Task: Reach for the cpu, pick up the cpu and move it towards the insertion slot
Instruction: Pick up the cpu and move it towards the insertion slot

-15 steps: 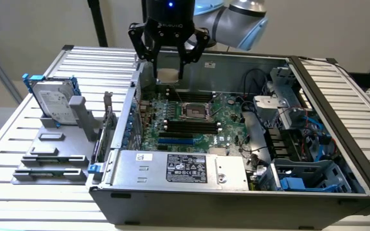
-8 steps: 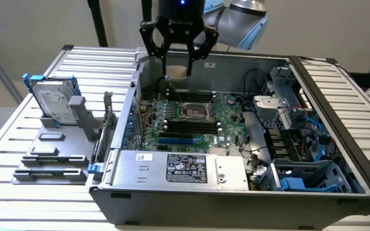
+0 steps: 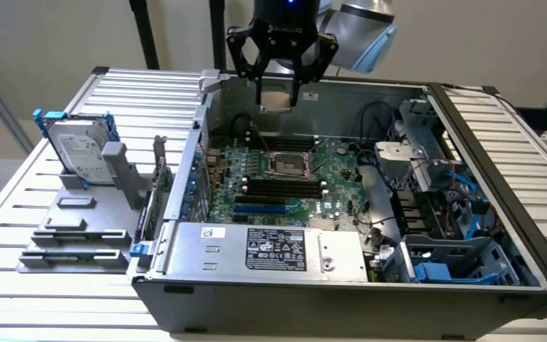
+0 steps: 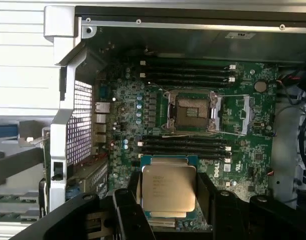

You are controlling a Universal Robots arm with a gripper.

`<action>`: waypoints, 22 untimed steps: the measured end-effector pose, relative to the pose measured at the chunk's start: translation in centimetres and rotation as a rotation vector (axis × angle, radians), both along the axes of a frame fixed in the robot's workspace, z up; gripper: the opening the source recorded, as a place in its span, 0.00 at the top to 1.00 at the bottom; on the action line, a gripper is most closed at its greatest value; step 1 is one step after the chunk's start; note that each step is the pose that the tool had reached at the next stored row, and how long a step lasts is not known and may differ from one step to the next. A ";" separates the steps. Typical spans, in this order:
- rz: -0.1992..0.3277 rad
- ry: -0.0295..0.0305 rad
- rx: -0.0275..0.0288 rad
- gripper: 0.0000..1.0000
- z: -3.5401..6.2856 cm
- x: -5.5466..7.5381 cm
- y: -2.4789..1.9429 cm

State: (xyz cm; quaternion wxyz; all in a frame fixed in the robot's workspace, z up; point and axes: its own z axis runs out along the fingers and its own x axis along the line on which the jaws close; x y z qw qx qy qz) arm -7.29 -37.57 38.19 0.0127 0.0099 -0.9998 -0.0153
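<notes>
Above computer case (image 3: 501, 285), pincer (image 3: 279, 100) closed around cpu (image 4: 169, 189), off the motherboard (image 4: 243, 110).

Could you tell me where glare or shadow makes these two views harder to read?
Exterior view: even light, with the case's far wall in shade behind the gripper holding the cpu. Wrist view: the cpu's metal top catches a soft sheen, the socket is clearly lit, and the gripper's dark fingers read as silhouettes.
</notes>
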 end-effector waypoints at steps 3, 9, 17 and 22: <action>0.000 0.0000 -0.0001 0.46 -0.30 0.8 0.80; 0.000 -0.0001 0.0000 0.46 -0.92 2.0 2.07; -0.002 -0.0010 0.0000 0.46 -1.78 2.5 2.75; -0.009 -0.0014 0.0006 0.46 -2.23 2.7 2.89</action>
